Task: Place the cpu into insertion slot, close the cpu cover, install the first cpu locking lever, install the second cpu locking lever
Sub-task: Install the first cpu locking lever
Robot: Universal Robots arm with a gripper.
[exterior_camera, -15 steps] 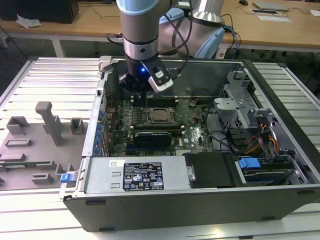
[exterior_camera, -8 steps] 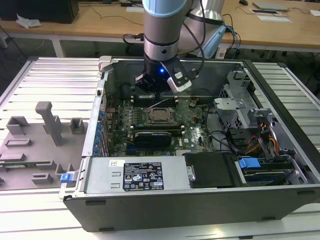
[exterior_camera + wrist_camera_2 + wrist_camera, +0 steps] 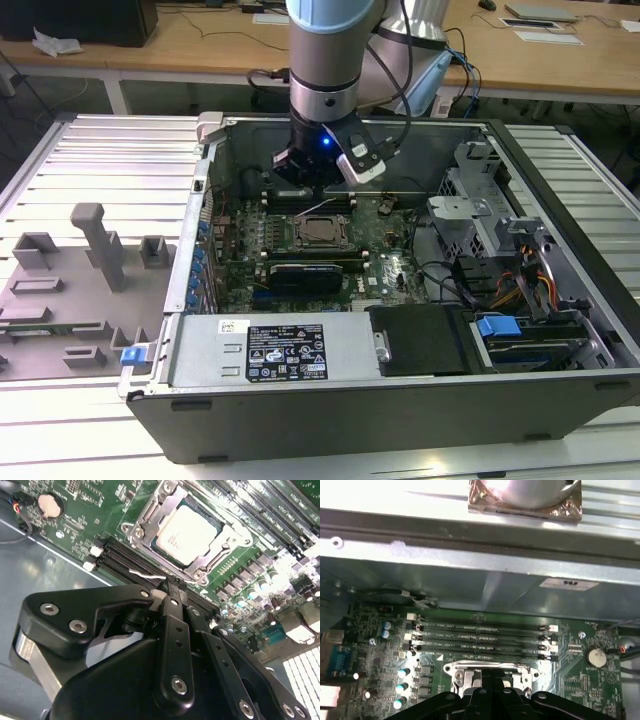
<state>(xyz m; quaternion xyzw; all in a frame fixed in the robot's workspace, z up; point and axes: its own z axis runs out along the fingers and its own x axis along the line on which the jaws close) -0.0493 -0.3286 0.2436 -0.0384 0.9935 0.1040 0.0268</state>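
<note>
Silvery-grey and flat, the cpu (image 3: pixel 187 527) already sits in the insertion slot (image 3: pixel 299 236). The cpu cover (image 3: pixel 145 517) looks folded down around it, its cut-out framing the chip, so the seating step appears done.

The pincer (image 3: pixel 169 586) hangs low inside the open computer case (image 3: pixel 560 250), and in the exterior view the slot lies at six o'clock from it. Its fingertips are drawn together. A thin wire lever (image 3: pixel 145 573) runs right up to them, but it is not pinched between them. That low, closed pose fits work on a slim locking lever rather than on the chip.

Room is tight. The memory slots (image 3: pixel 480 635) lie directly beneath the pincer, between the socket and the case's back wall (image 3: pixel 470 570), which stands at twelve o'clock in the exterior view. At six o'clock beyond the socket lies the long black graphics card (image 3: pixel 305 272), and at three o'clock the metal drive cage (image 3: pixel 465 215) rises. The freest way out is probably straight up.

Well apart at nine o'clock, grey holders (image 3: pixel 100 245) rest on the slatted surface (image 3: pixel 100 150).
</note>
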